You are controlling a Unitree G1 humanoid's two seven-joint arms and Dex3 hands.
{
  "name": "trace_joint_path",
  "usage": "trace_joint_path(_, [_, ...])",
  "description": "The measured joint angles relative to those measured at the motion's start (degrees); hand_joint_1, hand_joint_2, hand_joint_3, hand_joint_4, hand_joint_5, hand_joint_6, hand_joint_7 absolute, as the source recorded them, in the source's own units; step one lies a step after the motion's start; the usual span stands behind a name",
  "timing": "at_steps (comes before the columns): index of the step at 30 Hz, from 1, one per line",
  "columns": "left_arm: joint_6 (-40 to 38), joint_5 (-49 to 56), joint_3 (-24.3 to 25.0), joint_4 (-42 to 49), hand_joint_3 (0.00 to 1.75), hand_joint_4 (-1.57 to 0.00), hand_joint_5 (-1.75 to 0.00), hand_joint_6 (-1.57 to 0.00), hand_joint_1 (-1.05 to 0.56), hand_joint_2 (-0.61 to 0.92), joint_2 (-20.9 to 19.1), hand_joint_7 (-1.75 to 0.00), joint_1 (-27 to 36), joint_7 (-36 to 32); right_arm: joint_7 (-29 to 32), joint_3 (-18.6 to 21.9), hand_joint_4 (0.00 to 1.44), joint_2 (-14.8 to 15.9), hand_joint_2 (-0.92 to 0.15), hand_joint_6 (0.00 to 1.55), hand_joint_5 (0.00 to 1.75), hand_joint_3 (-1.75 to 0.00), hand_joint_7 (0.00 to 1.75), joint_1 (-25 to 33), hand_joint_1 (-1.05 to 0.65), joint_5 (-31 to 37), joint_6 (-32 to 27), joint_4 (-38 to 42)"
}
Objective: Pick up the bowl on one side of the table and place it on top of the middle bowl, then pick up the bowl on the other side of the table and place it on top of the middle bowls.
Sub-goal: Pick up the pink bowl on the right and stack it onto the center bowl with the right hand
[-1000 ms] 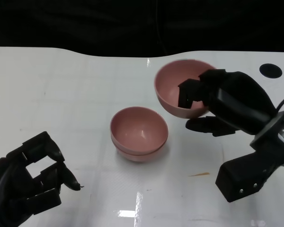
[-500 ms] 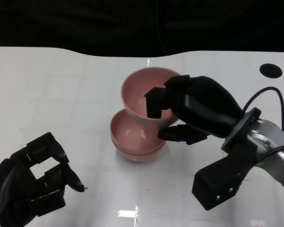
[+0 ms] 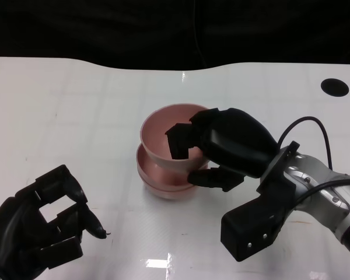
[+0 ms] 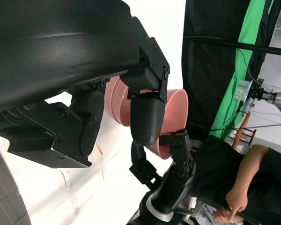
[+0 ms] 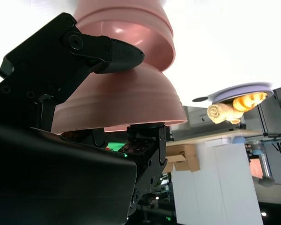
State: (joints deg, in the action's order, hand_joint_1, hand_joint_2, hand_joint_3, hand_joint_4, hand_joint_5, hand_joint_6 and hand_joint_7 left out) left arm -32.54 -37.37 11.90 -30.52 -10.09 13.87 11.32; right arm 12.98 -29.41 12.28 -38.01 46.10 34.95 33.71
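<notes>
I have the right hand (image 3: 213,149) pinching the rim of the glossy pink plastic bowl (image 3: 169,134), tilted just above the stacked pink bowls (image 3: 163,181); released askew, I reckon it slides off; left hand (image 3: 38,224) idle, fingers curled, empty.

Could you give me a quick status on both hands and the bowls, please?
Right hand grips the pink bowl by its rim, tilted, low over the stacked bowls. Left hand holds nothing, fingers curled. Nothing in the way.
</notes>
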Motion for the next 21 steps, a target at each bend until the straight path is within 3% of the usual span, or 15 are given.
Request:
trace_joint_path(4, [0.0,0.0,0.0,0.0,1.30,-0.87,-1.75,-0.66,0.25,0.92,0.0,-1.75,0.2,0.0,1.6,-0.8,0.93,-1.3,-0.54,0.69,1.75,-1.09,1.75,-1.6,-0.22,0.2,0.2,4.6])
trace_joint_path(12, [0.1,1.1,-0.1,0.0,1.29,-0.85,-1.75,-0.65,0.24,0.92,0.0,-1.75,0.4,0.0,4.9,-2.7,0.91,-3.2,-0.56,0.67,1.75,-1.03,1.75,-3.6,-0.20,0.5,0.8,11.0])
trace_joint_path(15, [0.2,1.2,-0.1,0.0,1.29,-0.85,-1.75,-0.65,0.25,0.92,0.1,-1.75,0.6,0.0,5.9,-3.2,0.89,-3.6,-0.62,0.66,1.75,-0.90,1.75,-4.3,-0.22,1.1,0.9,12.6])
trace_joint_path(21, [0.2,1.5,-0.3,0.0,1.29,-0.85,-1.75,-0.64,0.25,0.92,0.2,-1.75,0.6,0.0,7.1,-4.5,0.90,-4.8,-0.66,0.67,1.75,-0.87,1.75,-5.4,-0.22,1.5,1.0,17.1])
